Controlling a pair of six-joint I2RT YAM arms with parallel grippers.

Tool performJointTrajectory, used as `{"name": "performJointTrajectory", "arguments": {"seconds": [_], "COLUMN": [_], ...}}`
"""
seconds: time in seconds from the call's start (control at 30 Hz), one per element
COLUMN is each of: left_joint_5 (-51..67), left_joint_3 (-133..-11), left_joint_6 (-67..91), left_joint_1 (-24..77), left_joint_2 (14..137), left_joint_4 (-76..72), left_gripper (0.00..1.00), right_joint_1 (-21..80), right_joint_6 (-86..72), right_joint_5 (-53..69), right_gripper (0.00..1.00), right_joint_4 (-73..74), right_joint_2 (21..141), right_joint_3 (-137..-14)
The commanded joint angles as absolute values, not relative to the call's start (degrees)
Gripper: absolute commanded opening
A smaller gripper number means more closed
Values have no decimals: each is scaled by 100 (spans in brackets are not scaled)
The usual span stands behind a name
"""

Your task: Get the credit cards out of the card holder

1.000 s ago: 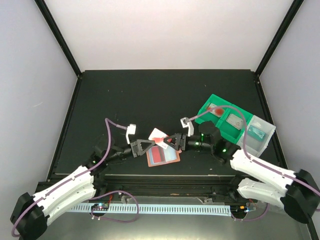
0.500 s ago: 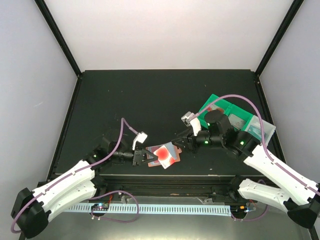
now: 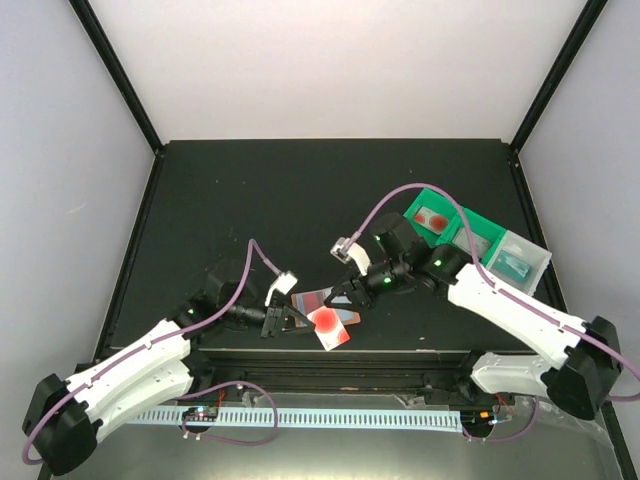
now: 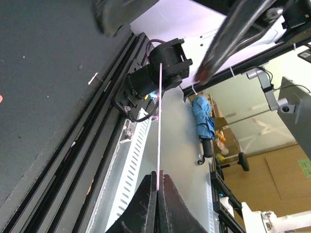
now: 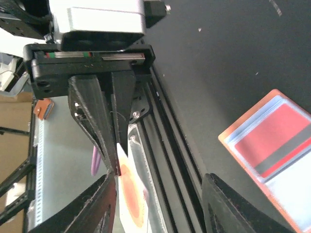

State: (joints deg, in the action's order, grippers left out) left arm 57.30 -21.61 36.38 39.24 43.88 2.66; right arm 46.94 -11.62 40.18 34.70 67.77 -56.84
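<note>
The left gripper [image 3: 289, 319] is clenched on the edge of a white card [image 3: 333, 323] with a red spot, over the bench's [image 3: 300, 200] near edge. The right gripper [image 3: 344, 297] hangs released just beside it. The card holder [image 5: 232, 141] lies open on the bench with a red card [image 5: 273, 137] inside.

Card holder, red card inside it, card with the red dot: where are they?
card holder [image 5: 250, 121], right wrist view, light blue lining near its edge.
red card [image 5: 272, 133], right wrist view, red face beside the grey stripe.
card with the red dot [image 3: 328, 321], top view, on the dot.
</note>
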Motion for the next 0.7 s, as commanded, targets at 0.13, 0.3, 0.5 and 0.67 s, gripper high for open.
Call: {"name": "performJointTrajectory", "arguments": {"seconds": [0.13, 0.3, 0.5, 0.67], "left_joint_5": [6064, 5978, 5006, 4218], "left_joint_3": [-2199, -2336, -2323, -1759], "left_joint_6": [3676, 3674, 4399, 5309], "left_joint_1": [3987, 3987, 3980, 3985], "left_joint_2": [4443, 4487, 3985, 3530], "left_joint_4": [-163, -34, -325, -1407], "left_gripper": [2, 3, 46, 57], "right_joint_1": [4792, 4791, 4783, 4789], "right_joint_6": [-933, -1043, -2081, -3964], "right_joint_5": [5039, 5406, 4835, 4205], "right_gripper": [33, 1, 1, 1], "right_joint_4": [3024, 2623, 1647, -329], "right_joint_2": [7124, 6988, 6519, 6050], "right_joint_3": [-5528, -5355, -5018, -4363]}}
